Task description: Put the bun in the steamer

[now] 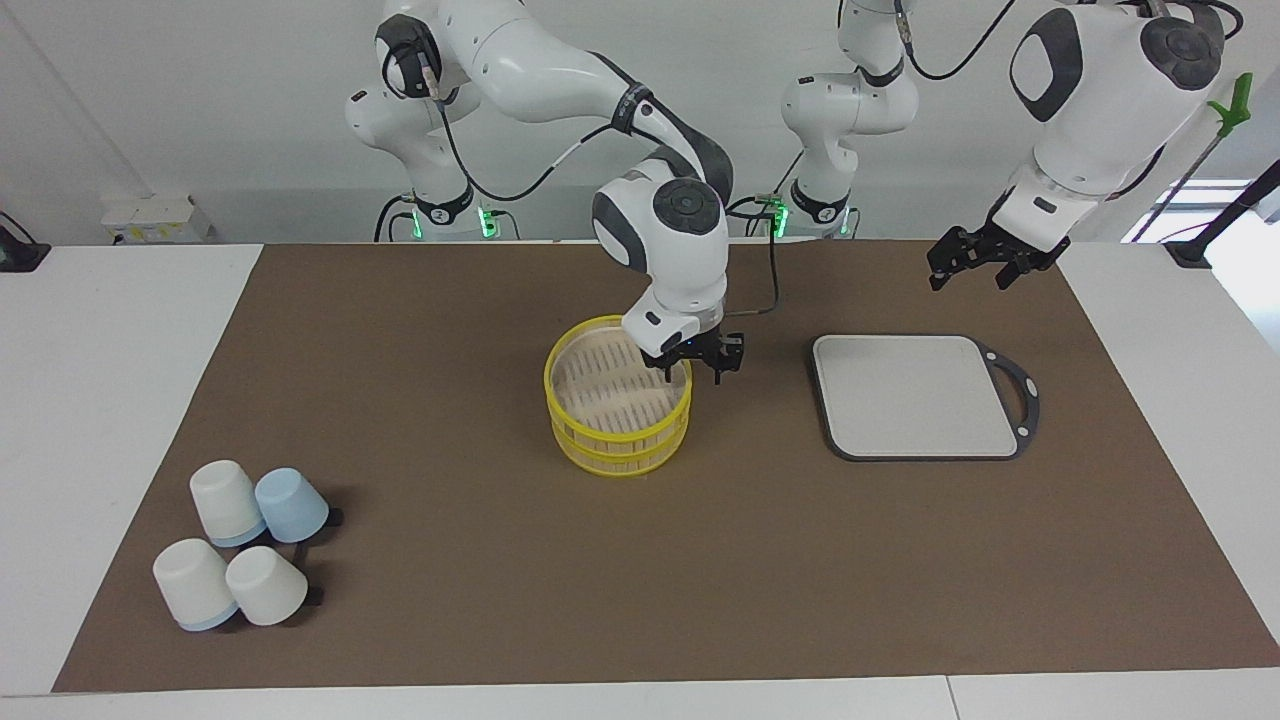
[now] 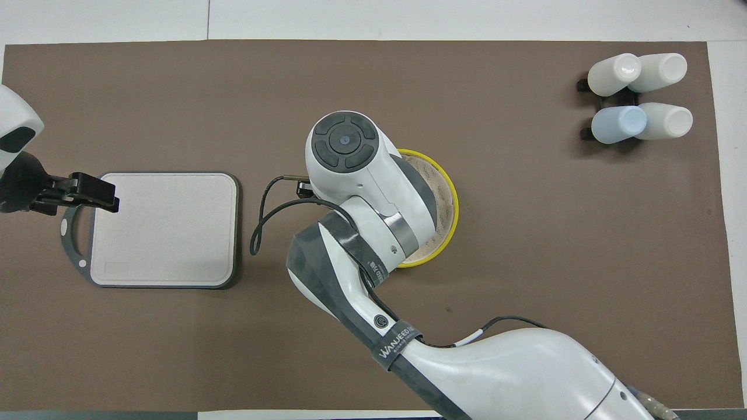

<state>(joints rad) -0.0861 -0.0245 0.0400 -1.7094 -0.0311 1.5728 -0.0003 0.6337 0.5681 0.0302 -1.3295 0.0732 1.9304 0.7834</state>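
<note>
A brown mat (image 1: 450, 470) covers most of a white table (image 1: 100, 400), with bare white margins at both ends and along the edge farthest from the robots; a plain pale wall rises above the arm bases, and bright light enters near a black stand at the left arm's end. Near the middle of the mat stands the steamer (image 1: 618, 400), two yellow-rimmed tiers stacked, its slotted floor showing pale with nothing plainly lying on it. The bun cannot be made out in either view. The right gripper (image 1: 703, 365) hangs over the steamer's rim on the side toward the grey board, its fingers pointing down and widely parted, and whether they hold anything cannot be told; from above, the right arm's wrist hides that part of the basket (image 2: 444, 198). The grey board (image 1: 915, 395), with a dark rim and a black handle loop, lies flat toward the left arm's end. The left gripper (image 1: 972, 262) waits raised over the mat at the board's handle corner, fingers spread apart and holding nothing. Four cups (image 1: 245, 545), three white and one blue, lie clustered toward the right arm's end, farther from the robots than the steamer.
</note>
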